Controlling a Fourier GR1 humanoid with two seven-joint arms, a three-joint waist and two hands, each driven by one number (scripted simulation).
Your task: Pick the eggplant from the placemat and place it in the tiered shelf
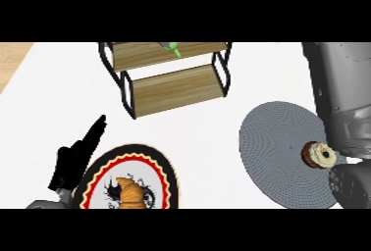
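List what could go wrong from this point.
1. The right forearm reaches over the edge of the placemat, close to the small round brown pastry. Pulling the arm back might knock it.
2. Only a green tip shows on the tiered shelf's upper tier, so whether the item rests securely cannot be confirmed.
3. The left hand rests open beside the plate; a sideways move could nudge it.

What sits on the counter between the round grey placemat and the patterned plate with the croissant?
Nothing: the head view shows only bare white counter between the round grey placemat and the patterned plate.
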